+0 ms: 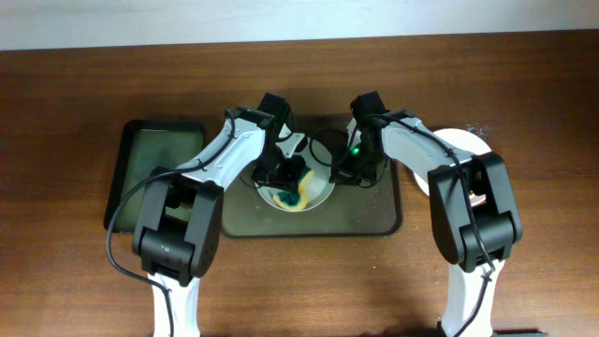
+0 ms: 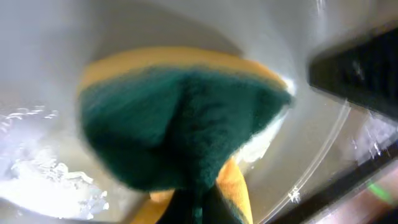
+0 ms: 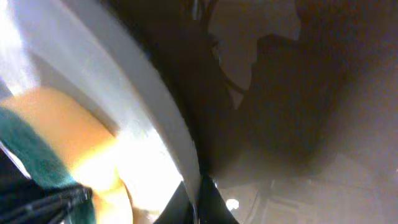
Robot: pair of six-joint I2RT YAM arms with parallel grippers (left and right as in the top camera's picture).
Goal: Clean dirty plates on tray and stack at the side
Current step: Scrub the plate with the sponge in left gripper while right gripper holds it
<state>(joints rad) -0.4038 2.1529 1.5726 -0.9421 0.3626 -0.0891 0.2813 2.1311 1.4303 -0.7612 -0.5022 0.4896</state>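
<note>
Pinched green-and-yellow sponge (image 2: 180,130) in left gripper (image 1: 292,176), pressed onto dirty plate (image 1: 321,192) on tray (image 1: 370,217) for scrubbing smears; apparently steadied rim with right gripper (image 1: 348,173), closed there.

Green-yellow sponge (image 2: 186,124) on white plate (image 2: 56,56)

Overhead straight down; wrist views close (blurry), sharing plate (image 2: 50,74) and sponge (image 2: 180,124).

Wood bench (image 1: 56,94): tray (image 1: 360,213) at centre, small tray (image 1: 150,154) at 9 o'clock, plate (image 1: 460,140) at 3 o'clock.
</note>
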